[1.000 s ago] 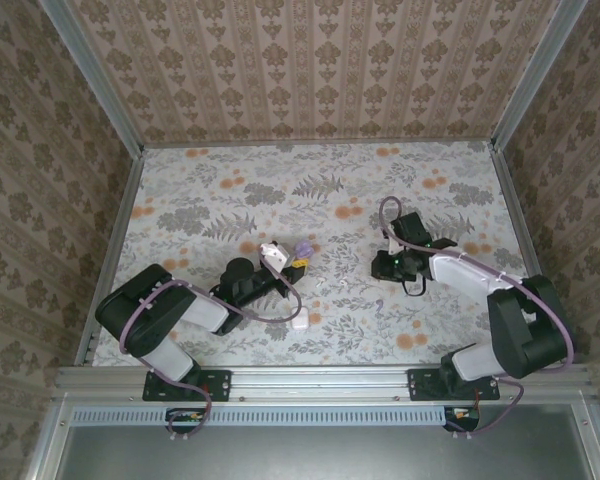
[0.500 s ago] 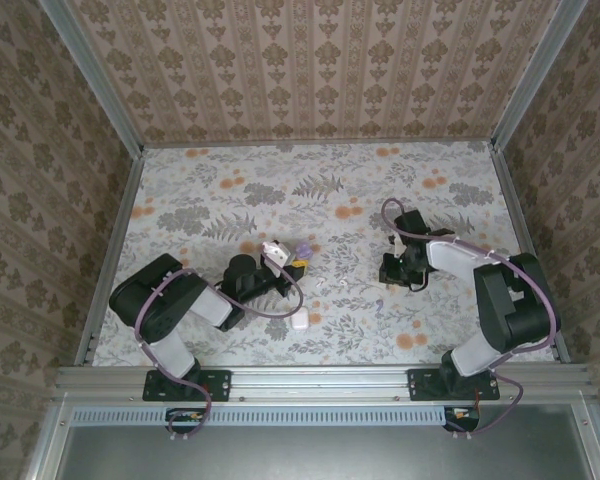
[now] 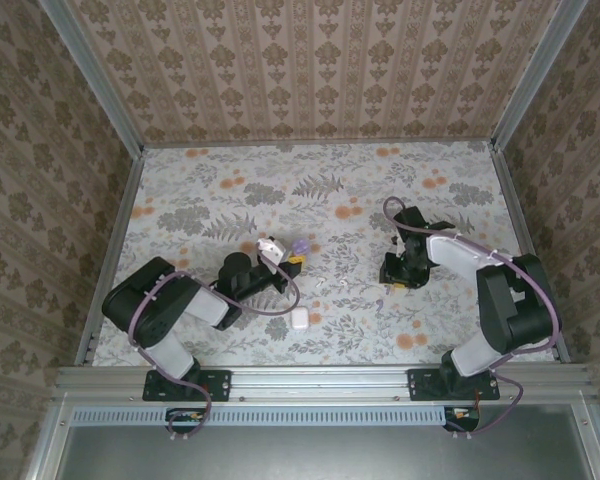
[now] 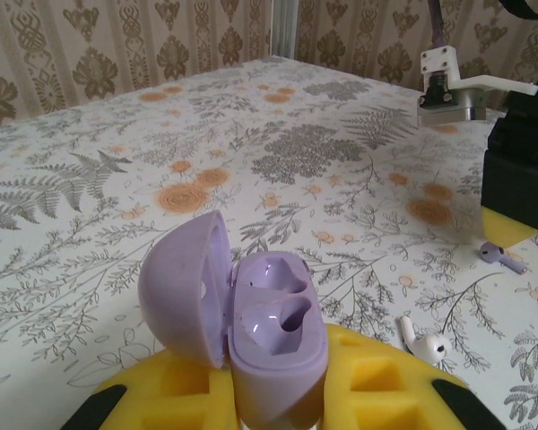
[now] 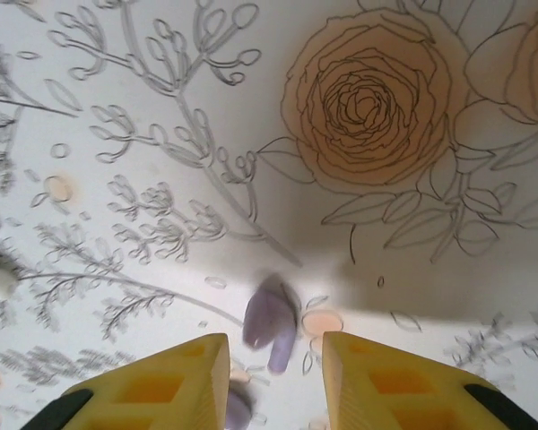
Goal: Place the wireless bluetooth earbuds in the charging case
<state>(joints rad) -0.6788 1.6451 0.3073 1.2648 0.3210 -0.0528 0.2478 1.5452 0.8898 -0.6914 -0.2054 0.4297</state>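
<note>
1 purple earbud [image 5: 271, 322] lies on the desk [image 5: 117, 72] between the spread fingers of the right tool [image 5: 273, 349]; lowering squarely and closing gently on its body should secure it. At 10 o'clock from it, the left tool [image 4: 278, 394] clamps the open purple charging case [image 4: 273, 349], wells empty.

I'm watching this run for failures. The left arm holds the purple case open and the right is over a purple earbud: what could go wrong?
1. The purple earbud lies loose between the open right fingers; closing could flick it aside.
2. The left fingers grip the purple case low, lid open; pressing an earbud in could tilt it.
3. The white earbud nearby could get knocked.
</note>
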